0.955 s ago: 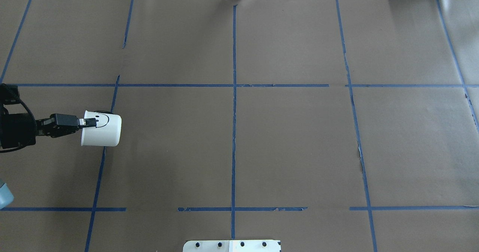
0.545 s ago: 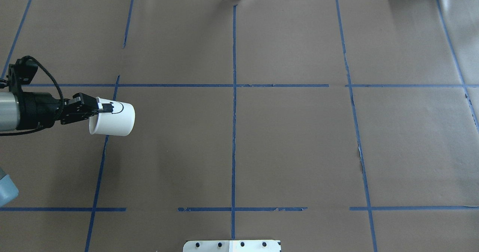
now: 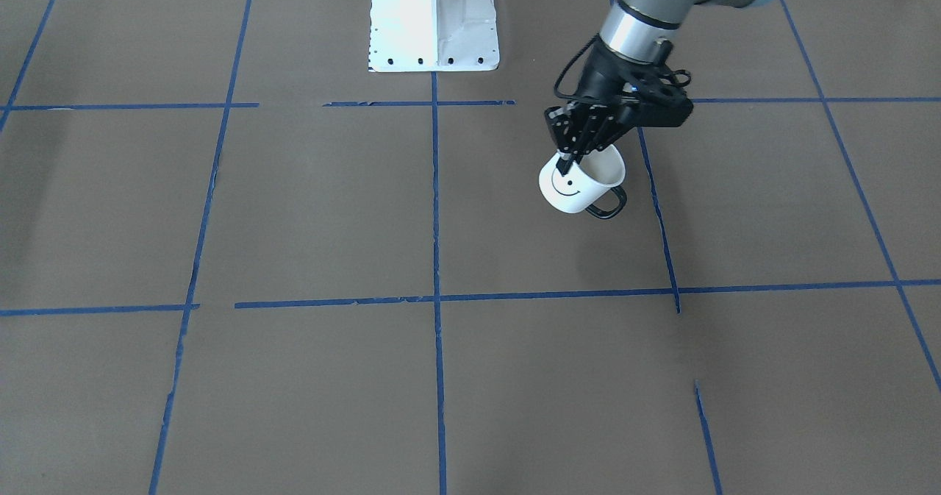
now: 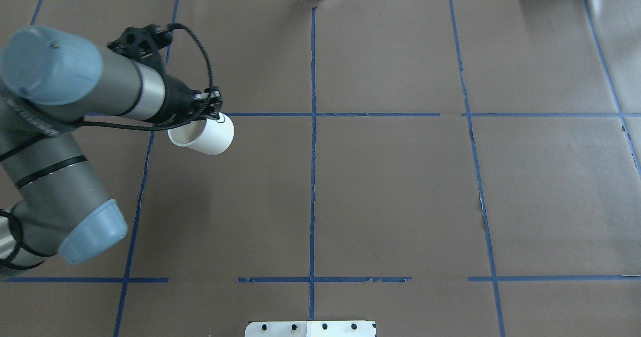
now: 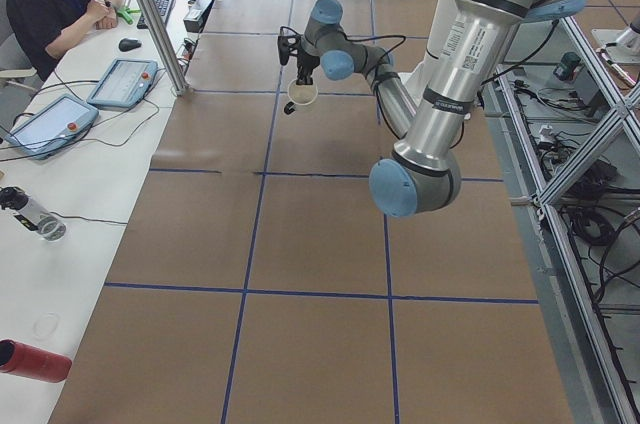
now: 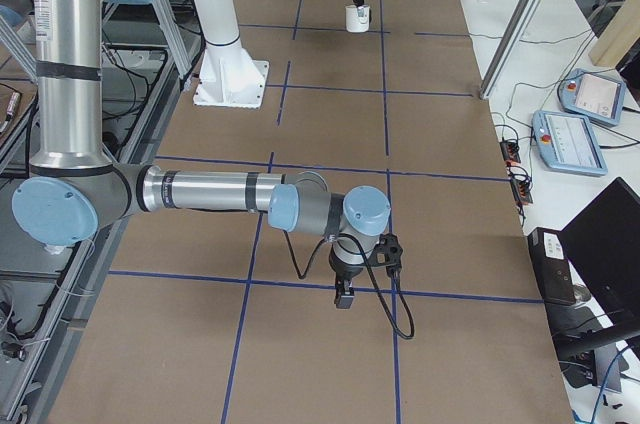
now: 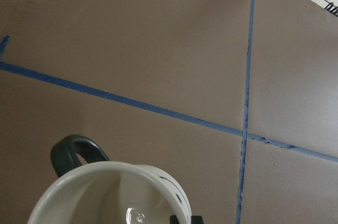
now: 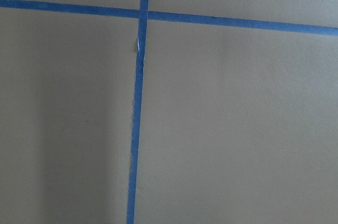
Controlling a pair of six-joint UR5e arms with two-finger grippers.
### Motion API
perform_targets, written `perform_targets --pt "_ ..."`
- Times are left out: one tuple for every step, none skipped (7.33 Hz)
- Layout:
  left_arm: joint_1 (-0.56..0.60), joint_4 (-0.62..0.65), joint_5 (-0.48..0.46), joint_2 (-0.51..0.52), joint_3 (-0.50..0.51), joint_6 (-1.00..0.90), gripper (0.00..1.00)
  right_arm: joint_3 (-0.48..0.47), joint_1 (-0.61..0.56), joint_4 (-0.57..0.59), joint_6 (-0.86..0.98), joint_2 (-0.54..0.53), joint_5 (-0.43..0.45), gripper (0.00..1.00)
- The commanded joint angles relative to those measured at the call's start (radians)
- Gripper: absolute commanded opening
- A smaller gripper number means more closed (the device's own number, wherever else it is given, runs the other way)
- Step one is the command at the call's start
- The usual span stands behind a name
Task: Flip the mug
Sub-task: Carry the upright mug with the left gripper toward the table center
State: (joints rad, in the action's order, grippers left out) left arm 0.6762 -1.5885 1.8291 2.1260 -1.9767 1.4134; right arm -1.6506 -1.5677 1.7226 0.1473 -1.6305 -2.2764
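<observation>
The small white enamel mug [image 3: 581, 184] with a black smiley face hangs tilted above the brown paper-covered table [image 3: 294, 208], left of centre. My left gripper [image 3: 567, 161] pinches its rim wall. I judge I should roll the wrist slowly, lower until the base sits flat, then let go. Whether my right gripper [image 6: 343, 296] is parted I cannot tell.

A robotics lab: tape-gridded table [image 5: 320, 244], teach pendant [image 5: 122, 82], operator [image 5: 50, 4] seated at side bench [image 5: 60, 244].
</observation>
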Motion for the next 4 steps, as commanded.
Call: perform_targets --pt "-0.087 0.315 -0.086 0.255 0.131 -0.019 0.00 0.000 0.000 0.000 0.000 0.000 0.000 1.00" --pt "-0.149 0.330 -0.156 0.300 0.204 -0.019 0.00 0.000 0.000 0.000 0.000 0.000 0.000 1.00" --pt "-0.177 0.329 -0.180 0.327 0.270 -0.013 0.00 0.000 0.000 0.000 0.000 0.000 0.000 1.00" --pt "-0.214 0.329 -0.210 0.339 0.309 -0.010 0.00 0.000 0.000 0.000 0.000 0.000 0.000 1.00"
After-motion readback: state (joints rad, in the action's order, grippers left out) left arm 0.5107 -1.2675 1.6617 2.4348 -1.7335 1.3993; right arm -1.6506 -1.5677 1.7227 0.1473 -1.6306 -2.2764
